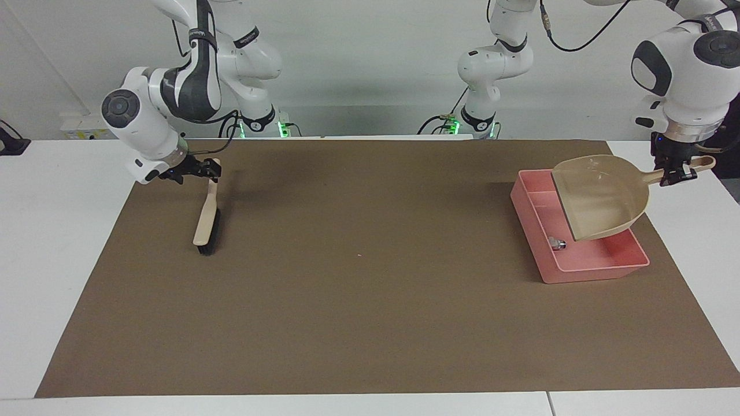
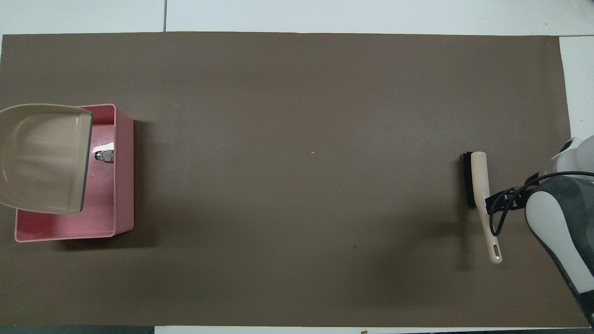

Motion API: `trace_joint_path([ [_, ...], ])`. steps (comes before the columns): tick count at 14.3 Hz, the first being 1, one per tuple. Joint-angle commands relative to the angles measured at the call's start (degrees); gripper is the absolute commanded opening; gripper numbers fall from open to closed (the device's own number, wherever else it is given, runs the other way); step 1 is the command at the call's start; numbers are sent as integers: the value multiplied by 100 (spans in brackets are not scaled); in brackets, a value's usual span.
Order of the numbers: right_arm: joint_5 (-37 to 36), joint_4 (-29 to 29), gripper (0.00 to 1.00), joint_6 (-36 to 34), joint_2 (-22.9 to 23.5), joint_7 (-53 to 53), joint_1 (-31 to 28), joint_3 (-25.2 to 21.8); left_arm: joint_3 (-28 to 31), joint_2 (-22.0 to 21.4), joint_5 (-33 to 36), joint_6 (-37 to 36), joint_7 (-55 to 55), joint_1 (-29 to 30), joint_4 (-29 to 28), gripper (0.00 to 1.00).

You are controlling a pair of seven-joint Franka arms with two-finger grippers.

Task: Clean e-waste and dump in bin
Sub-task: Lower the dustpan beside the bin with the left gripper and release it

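Left claw (image 1: 675,173) clamping dustpan (image 1: 601,199) above bin (image 1: 578,268), e-waste (image 1: 558,243) inside, right claw (image 1: 199,170) wide.

We see a white tabletop (image 1: 69,242) made of panels with seams between them, most of it covered by a brown mat (image 1: 370,300) that reaches almost to every edge. On the mat, toward the left arm's end, sits the pink bin (image 1: 584,271), flat on its base. Toward the right arm's end a brush (image 1: 206,225) lies on the mat, bristles dark, beige handle pointing toward the robots. Between them, near the mat's middle, we make out one tiny pale speck (image 1: 359,254). The white margins show at both ends.
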Motion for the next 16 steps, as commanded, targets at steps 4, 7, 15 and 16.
trace_joint_path([
  [4,22,1295,99,-606,-203,-57,96,90,-14,-139,-669,-65,-436,-923,-546,0],
  [7,22,1885,99,-853,-133,-83,96,90,-14,-60,-740,-12,-1201,-1617,-906,0],
  [15,-74,2985,99,-2049,236,-75,61,-41,-14,89,-740,998,-2670,-2576,-1997,0],
  [16,-74,3003,99,-2048,245,-75,113,-155,-14,133,-766,1016,-2837,-2621,-2006,0],
])
